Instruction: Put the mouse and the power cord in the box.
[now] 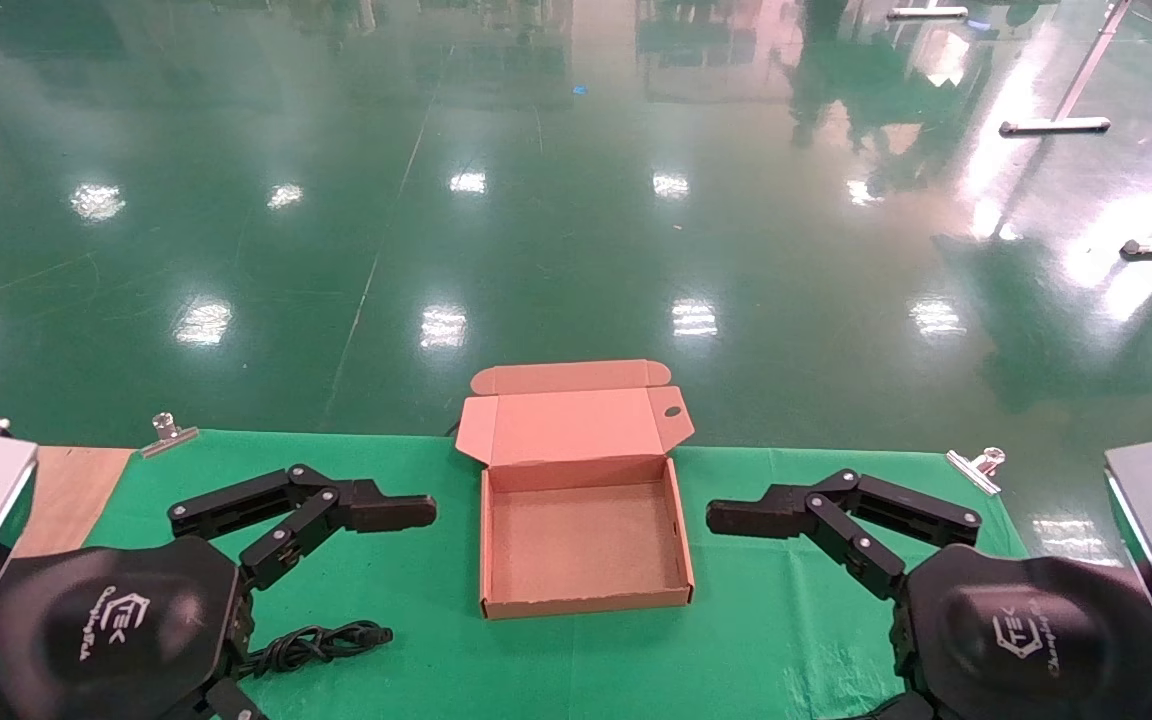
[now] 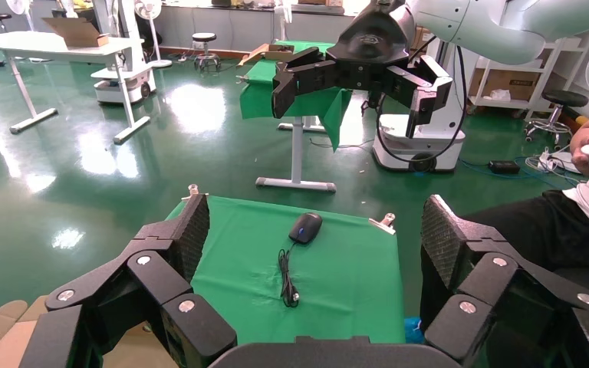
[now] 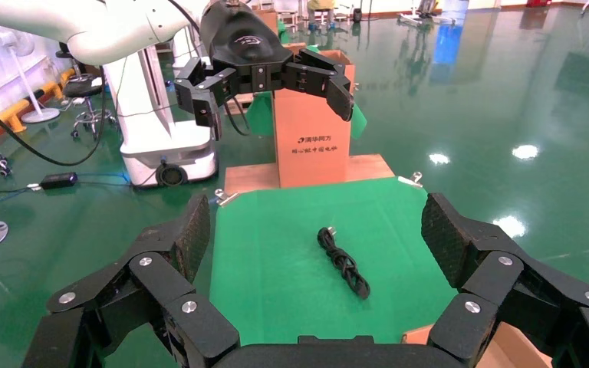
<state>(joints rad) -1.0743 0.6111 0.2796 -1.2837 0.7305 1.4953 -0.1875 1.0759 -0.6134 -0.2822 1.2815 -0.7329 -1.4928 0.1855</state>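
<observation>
The brown cardboard box (image 1: 584,601) lies open and empty in the middle of the green table, its lid folded back. The power cord (image 1: 321,643) (image 3: 343,262), a black bundle, lies left of the box beside my left arm. The black mouse (image 2: 305,228) with its thin cable (image 2: 287,280) lies on the cloth right of the box; my right arm hides it in the head view. My left gripper (image 2: 314,222) hovers open left of the box, one finger (image 1: 391,512) pointing at it. My right gripper (image 3: 316,215) hovers open on the box's right side, holding nothing.
The green cloth (image 1: 416,580) is held by metal clips (image 1: 168,433) (image 1: 976,466) at the far corners. A bare wooden board (image 1: 66,490) and an upright carton (image 3: 310,130) stand at the table's left end. A seated person (image 2: 583,207) is past the right end.
</observation>
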